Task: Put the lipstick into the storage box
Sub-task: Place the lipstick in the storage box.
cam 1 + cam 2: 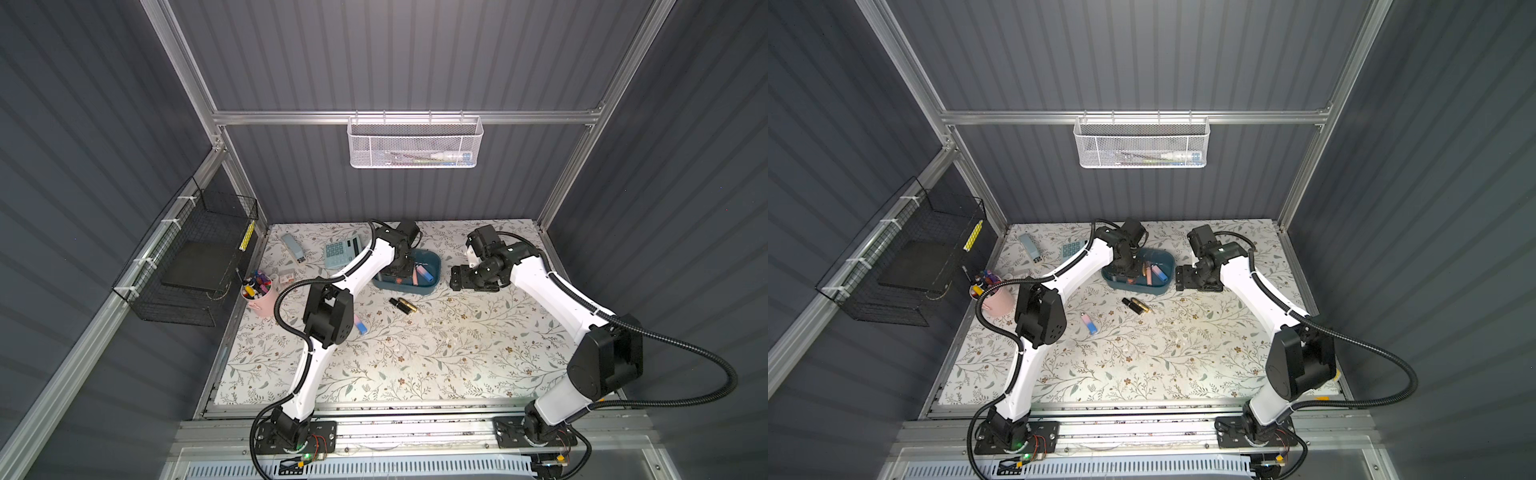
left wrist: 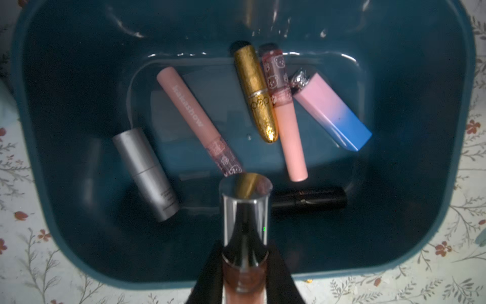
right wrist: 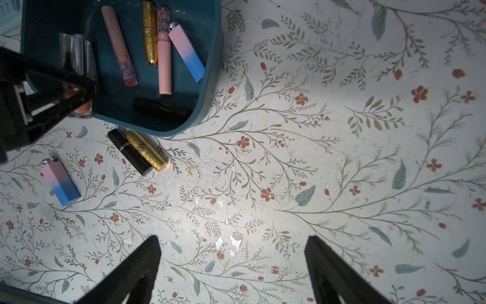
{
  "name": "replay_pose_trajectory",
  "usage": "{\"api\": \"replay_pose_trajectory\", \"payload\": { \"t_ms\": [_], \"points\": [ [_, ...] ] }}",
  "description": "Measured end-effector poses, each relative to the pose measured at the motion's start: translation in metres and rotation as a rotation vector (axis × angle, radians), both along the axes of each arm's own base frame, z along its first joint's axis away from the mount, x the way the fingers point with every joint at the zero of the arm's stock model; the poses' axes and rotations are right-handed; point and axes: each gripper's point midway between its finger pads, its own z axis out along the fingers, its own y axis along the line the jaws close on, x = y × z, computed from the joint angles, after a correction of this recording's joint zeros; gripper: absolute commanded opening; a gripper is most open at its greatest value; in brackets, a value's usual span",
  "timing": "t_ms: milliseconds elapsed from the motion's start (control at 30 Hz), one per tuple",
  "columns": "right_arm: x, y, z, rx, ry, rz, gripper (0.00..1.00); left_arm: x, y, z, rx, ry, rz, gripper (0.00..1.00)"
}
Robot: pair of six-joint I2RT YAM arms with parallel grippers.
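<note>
Left gripper (image 2: 244,265): clamped on the lipstick (image 2: 246,223) low on its clear body; the silver cap juts past the fingertips.
Lipstick: hangs over the left part of the box (image 2: 65,184); contact with the floor cannot be told.
Axis: crosswise to the fingers, cap end toward the box's far side.
Below: silver tube (image 2: 146,173) and black tube (image 2: 310,197) flank the cap.
Right gripper (image 3: 234,239): jaws spread wide, empty, over the table (image 3: 342,158) just right of the box.
Table: black-and-gold pair (image 1: 402,305) lies near the box's near side.
</note>
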Motion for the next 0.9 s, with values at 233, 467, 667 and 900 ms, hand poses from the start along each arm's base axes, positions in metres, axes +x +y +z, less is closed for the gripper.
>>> {"api": "replay_pose_trajectory", "payload": {
  "t_ms": [233,467,667,900],
  "points": [
    [0.011,-0.001,0.011,-0.003,-0.021,-0.010,0.88,0.038,0.009,-0.009,-0.074,-0.029,0.050,0.17],
    [0.023,-0.007,0.013,-0.012,-0.021,-0.029,0.88,0.054,0.019,-0.045,-0.086,0.006,0.083,0.19],
    [0.030,-0.007,0.011,-0.027,-0.010,-0.020,0.88,0.061,0.010,-0.049,-0.122,-0.004,0.088,0.38],
    [0.025,-0.009,-0.001,-0.054,0.037,0.005,0.88,0.061,0.009,-0.048,-0.135,0.002,0.102,0.68]
  ]
}}
